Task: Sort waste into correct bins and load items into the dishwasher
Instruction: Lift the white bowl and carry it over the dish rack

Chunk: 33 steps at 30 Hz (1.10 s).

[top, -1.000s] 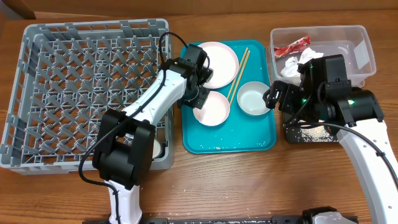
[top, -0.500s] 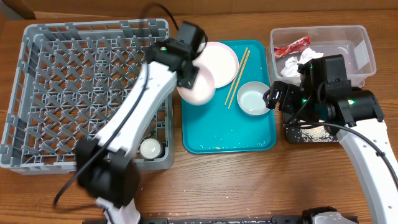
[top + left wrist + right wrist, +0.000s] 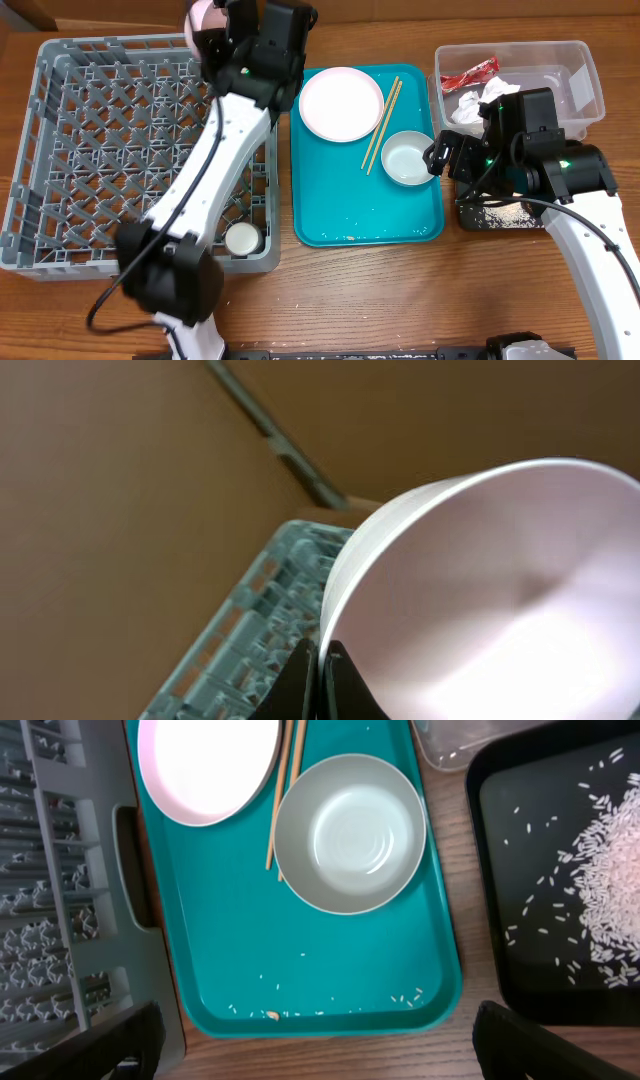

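Note:
My left gripper (image 3: 322,660) is shut on the rim of a pale-pink plate (image 3: 500,590) and holds it on edge, high above the back right part of the grey dish rack (image 3: 60,150); the plate also shows in the overhead view (image 3: 204,18). My right gripper (image 3: 320,1045) is open and empty above the right side of the teal tray (image 3: 330,980). On that tray lie a second pink plate (image 3: 342,103), a small bowl (image 3: 407,158) and chopsticks (image 3: 382,122). A small white cup (image 3: 241,238) stands in the rack's front right corner.
The clear tub (image 3: 580,75) at the back right holds the red wrapper (image 3: 470,74) and white tissue (image 3: 478,102). The black tray (image 3: 490,870) beside the teal tray holds rice scraps (image 3: 610,890). A few grains lie on the teal tray.
My left gripper has lifted the smaller pink plate off the teal tray and carried it up and left over the rack's back edge. The right arm has not moved.

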Motion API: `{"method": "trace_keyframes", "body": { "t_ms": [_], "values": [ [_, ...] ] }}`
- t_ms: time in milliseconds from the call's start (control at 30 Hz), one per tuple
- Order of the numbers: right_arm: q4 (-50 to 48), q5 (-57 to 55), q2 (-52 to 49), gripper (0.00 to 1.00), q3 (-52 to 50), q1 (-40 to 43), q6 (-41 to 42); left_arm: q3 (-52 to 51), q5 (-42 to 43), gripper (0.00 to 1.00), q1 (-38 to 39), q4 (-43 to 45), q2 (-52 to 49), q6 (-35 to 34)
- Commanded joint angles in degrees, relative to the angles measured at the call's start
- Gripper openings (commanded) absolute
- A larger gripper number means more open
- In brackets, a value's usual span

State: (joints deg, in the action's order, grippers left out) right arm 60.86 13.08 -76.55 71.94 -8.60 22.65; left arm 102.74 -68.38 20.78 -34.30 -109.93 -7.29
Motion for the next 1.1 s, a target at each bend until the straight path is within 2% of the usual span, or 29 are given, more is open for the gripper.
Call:
{"method": "trace_keyframes", "body": {
  "t_ms": [0, 233, 400, 533, 833, 900, 933, 1067],
  "values": [
    [-0.26, -0.39, 0.26, 1.0, 1.09, 0.37, -0.2, 0.24, -8.57, 0.04, -1.4, 3.08, -4.7, 4.98],
    [-0.28, -0.39, 0.26, 1.0, 1.09, 0.37, -0.2, 0.24, -10.25, 0.04, -3.43, 8.24, -13.03, 12.37],
    [-0.28, -0.39, 0.26, 1.0, 1.09, 0.37, -0.2, 0.24, -8.87, 0.04, -3.93, 8.22, -15.43, 12.46],
    [-0.26, -0.42, 0.26, 1.0, 1.09, 0.37, -0.2, 0.24, -4.09, 0.04, -3.39, 7.54, -15.72, 12.52],
    [-0.28, -0.42, 0.26, 1.0, 1.09, 0.37, -0.2, 0.24, -3.34, 0.07, -0.94, 6.16, -15.72, 12.48],
    [-0.28, -0.39, 0.26, 1.0, 1.09, 0.37, -0.2, 0.24, -3.3, 0.1, -0.44, 5.51, -15.72, 12.46],
    [-0.26, -0.42, 0.26, 1.0, 1.09, 0.37, -0.2, 0.22, -3.23, 0.15, -0.17, 5.09, -15.72, 12.48],
    [-0.28, -0.42, 0.26, 1.0, 1.09, 0.37, -0.2, 0.24, -2.69, 0.45, 0.39, 2.73, -15.72, 12.48]
  ]
}}
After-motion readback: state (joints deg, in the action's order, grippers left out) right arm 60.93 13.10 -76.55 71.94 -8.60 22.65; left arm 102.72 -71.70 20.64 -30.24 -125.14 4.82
